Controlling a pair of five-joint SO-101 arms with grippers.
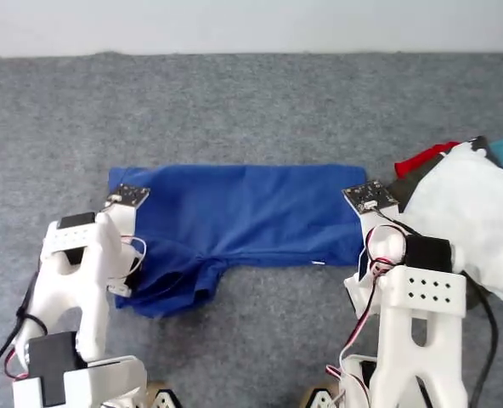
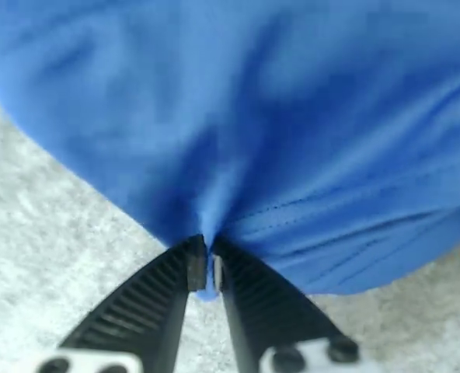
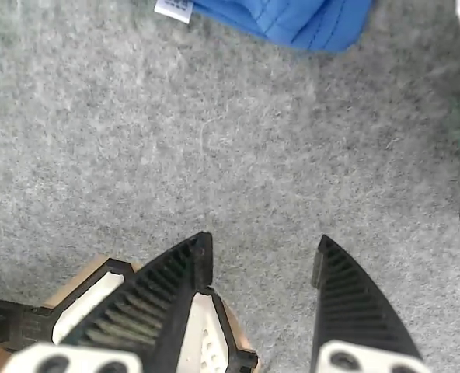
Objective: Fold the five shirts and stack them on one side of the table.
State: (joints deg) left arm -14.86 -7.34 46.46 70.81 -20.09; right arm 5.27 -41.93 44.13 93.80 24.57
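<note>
In the middle of the worktop [image 1: 234, 102] lies the blue shirt [image 1: 243, 212], one edge pinched by the fingers of the left gripper [image 2: 207, 268], while those of the right gripper [image 3: 261, 249] stand released.

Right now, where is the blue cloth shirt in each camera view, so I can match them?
High view: the blue cloth shirt lies spread out at the centre of the picture.
Left wrist view: the shirt bunches at the left gripper, which is shut on a fold.
Right wrist view: its corner, with a white label, lies beyond the open right gripper, apart from it.
Shared landmark: the grey carpet-like table cover.
</note>
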